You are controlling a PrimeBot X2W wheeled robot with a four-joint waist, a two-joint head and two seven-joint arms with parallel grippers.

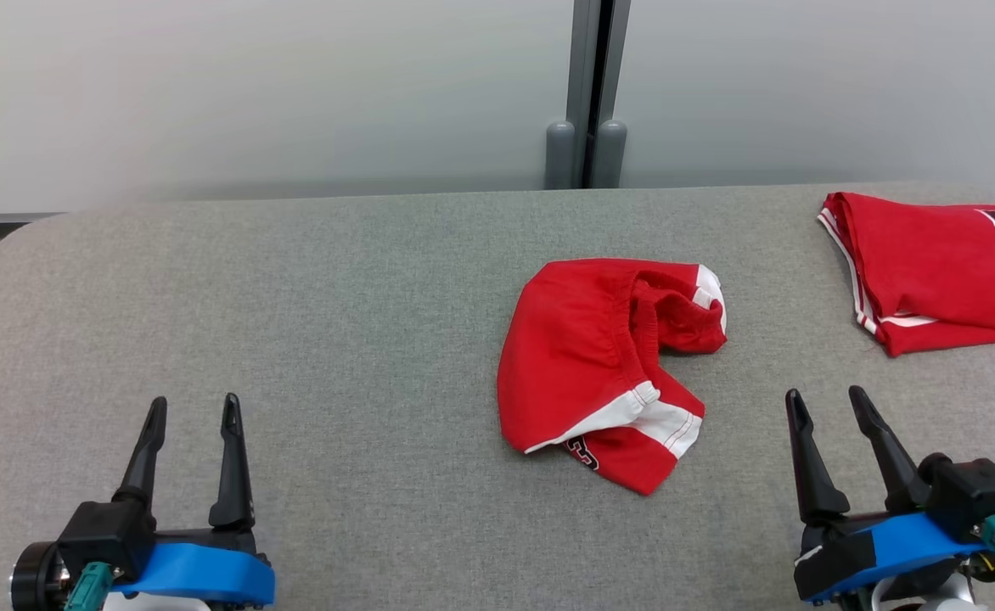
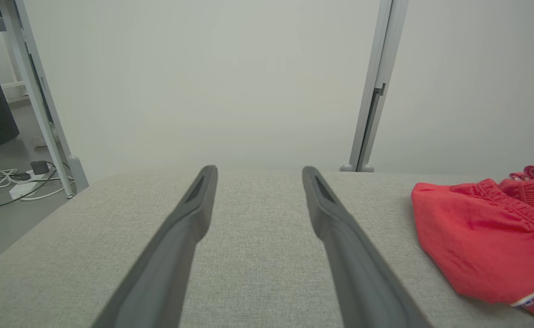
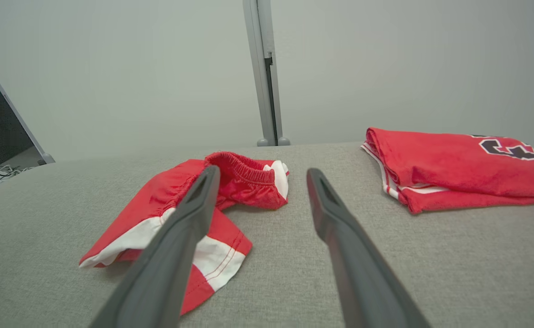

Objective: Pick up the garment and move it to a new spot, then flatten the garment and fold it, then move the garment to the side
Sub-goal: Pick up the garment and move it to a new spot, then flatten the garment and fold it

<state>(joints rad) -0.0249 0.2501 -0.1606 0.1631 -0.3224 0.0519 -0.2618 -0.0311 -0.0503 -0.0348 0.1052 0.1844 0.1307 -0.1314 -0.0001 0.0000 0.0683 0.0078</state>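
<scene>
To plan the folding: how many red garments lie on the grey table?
2. Crumpled red shorts lie near the middle of the table; a folded red jersey lies at the far right, cut by the picture's edge, so more may be hidden.

The garment (image 1: 587,356) is a pair of red shorts with white side panels edged by thin red lines. It lies crumpled and doubled over on itself on the grey cloth-covered table (image 1: 294,339), somewhat right of the table's middle and about midway between the table's far and near edges. Its gathered elastic waistband (image 1: 646,327) gapes open towards the table's right end. Part of a black-and-white number peeks from under the lower fold.
</scene>
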